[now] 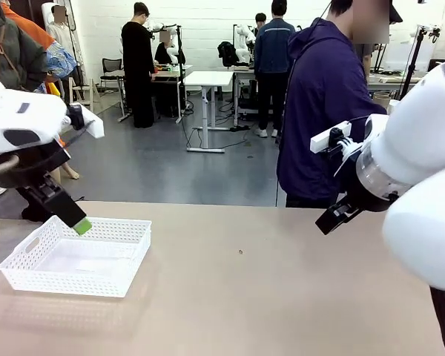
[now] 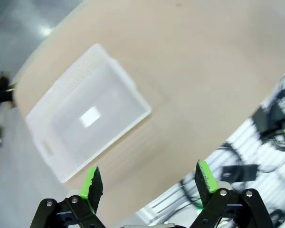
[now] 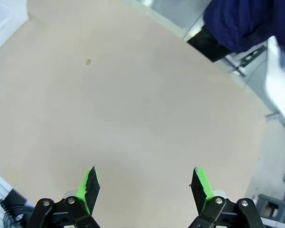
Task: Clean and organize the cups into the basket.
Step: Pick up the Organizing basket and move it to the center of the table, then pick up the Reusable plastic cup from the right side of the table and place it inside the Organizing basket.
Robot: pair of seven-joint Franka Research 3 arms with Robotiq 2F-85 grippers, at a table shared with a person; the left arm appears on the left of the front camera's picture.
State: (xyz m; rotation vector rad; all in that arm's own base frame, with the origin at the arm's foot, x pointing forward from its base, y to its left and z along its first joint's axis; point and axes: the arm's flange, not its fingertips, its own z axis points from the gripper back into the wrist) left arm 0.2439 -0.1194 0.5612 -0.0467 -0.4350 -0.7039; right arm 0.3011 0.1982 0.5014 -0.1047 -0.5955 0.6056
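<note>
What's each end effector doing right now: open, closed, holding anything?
Left end effector: open, holding nothing.
Right end effector: open, holding nothing.

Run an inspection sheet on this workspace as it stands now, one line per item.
Surface: tan table, matte, no spills seen.
Job's things: white basket at the left, nothing inside.
Clutter: one small dark speck mid-table.
Grippers: left gripper open, raised near the basket; right gripper open over bare table.
Cables: black cables beyond the table edge.
Surroundings: person in dark blue hoodie at the far side; other people and desks behind.
</note>
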